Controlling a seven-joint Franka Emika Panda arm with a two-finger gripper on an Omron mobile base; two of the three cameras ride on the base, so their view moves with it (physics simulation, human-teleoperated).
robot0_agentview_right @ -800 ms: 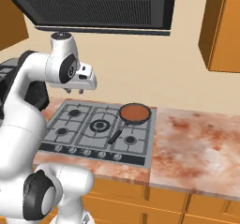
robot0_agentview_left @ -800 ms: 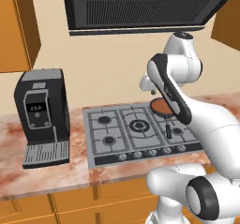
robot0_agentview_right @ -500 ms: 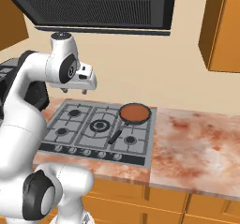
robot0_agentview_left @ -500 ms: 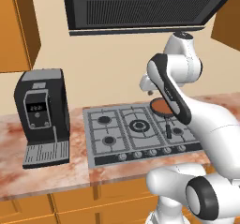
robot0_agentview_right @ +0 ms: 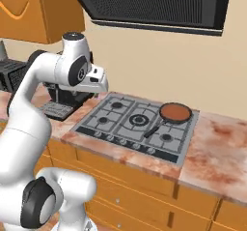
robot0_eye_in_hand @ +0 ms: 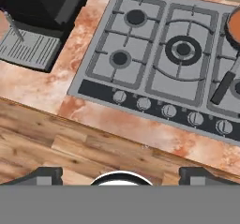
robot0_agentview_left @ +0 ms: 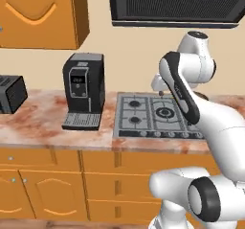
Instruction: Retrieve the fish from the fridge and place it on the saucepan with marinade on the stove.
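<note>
The kitchen has orange wooden cabinets, a beige wall and a mottled reddish-brown stone surface (robot0_agentview_right: 212, 152) that carries the appliances. Set into it is the grey metal gas stove with black grates and a row of front knobs (robot0_agentview_right: 137, 123). On its far right burner stands the small round dark saucepan with reddish-brown marinade (robot0_agentview_right: 175, 112); its straight black handle points toward the front edge of the stove. A black coffee machine (robot0_agentview_left: 83, 89) stands on the surface left of the stove, and a dark range hood (robot0_agentview_left: 177, 5) hangs above.

The pincer (robot0_eye_in_hand: 121, 174) is raised above the front edge of the surface and looks down on the stove. Its two dark fingertips (robot0_eye_in_hand: 44, 174) stand wide apart with nothing between them: open and empty.

The fish and the fridge cannot be located from these views. The deciding relation is therefore one of absence: the target is not ahead of the pincer, so the next move probably calls for the base to drive toward the fridge, not for a reach. The saucepan lies ahead and to the right of the pincer.

The right base view shows the whole saucepan and its contents. In the left base view the arm covers that corner of the stove. The hand view gives the knob row and only the pan's rim and handle
</note>
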